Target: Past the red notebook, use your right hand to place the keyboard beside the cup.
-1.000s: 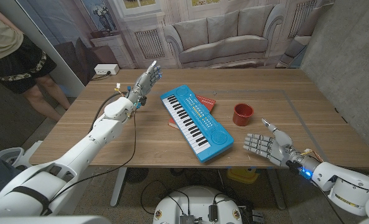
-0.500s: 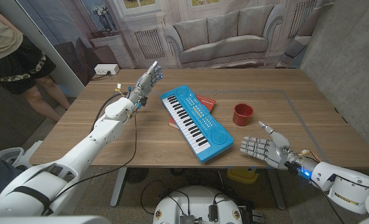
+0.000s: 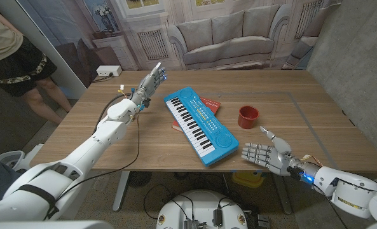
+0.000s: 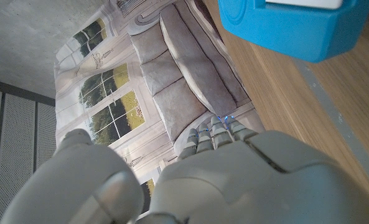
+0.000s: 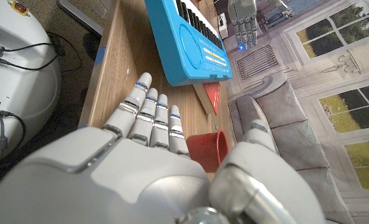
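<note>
Right hand: I see my right hand [image 3: 265,154] near the table's front edge, fingers spread and holding nothing, thumb raised; it is apart from the keyboard, just off its near end.
Left hand: my left hand [image 3: 151,81] is raised over the far left part of the table [image 3: 85,133], fingers straight and apart, holding nothing.
Keyboard: the blue keyboard [image 3: 199,124] lies diagonally at the table's middle, its far part resting on the red notebook.
Red notebook: the red notebook [image 3: 209,104] pokes out from under the keyboard on the cup's side; I see a sliver on the other side too.
Cup: the red cup [image 3: 248,116] stands upright, near the keyboard's right side but not touching it, beyond my right hand.
Background: a person [image 3: 16,57] stands at the left edge, beside the table.
</note>
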